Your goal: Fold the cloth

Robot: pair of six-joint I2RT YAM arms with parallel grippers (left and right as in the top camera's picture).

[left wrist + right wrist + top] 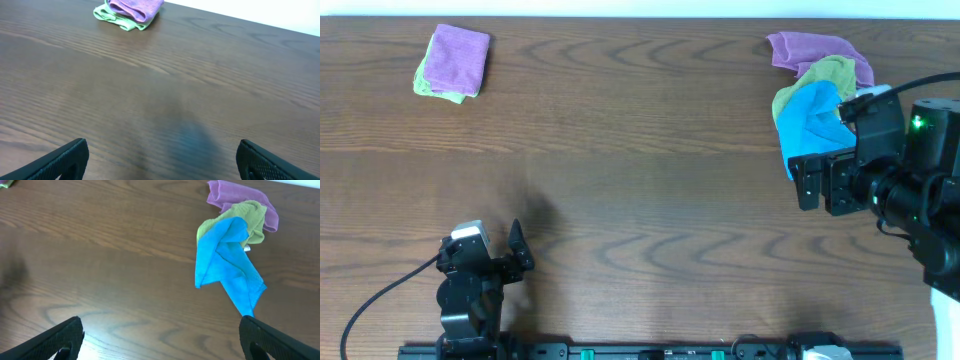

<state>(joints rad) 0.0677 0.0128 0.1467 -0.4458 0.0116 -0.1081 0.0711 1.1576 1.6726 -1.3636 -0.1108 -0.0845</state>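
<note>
A loose pile of cloths lies at the far right: a blue cloth (pixel 808 122) in front, a green cloth (pixel 820 78) and a purple cloth (pixel 812 48) behind it. The right wrist view shows the blue cloth (pixel 227 262) crumpled, its tail reaching toward the right finger. My right gripper (pixel 820 185) (pixel 162 340) is open and empty, high above the table. My left gripper (pixel 485 252) (pixel 162 160) is open and empty over bare table at the near left, far from the pile.
A folded purple cloth on a folded green cloth (pixel 453 63) sits at the far left, and also shows in the left wrist view (pixel 132 11). The wooden table (pixel 650 180) spreads between the two groups. The arm bases stand along the front edge.
</note>
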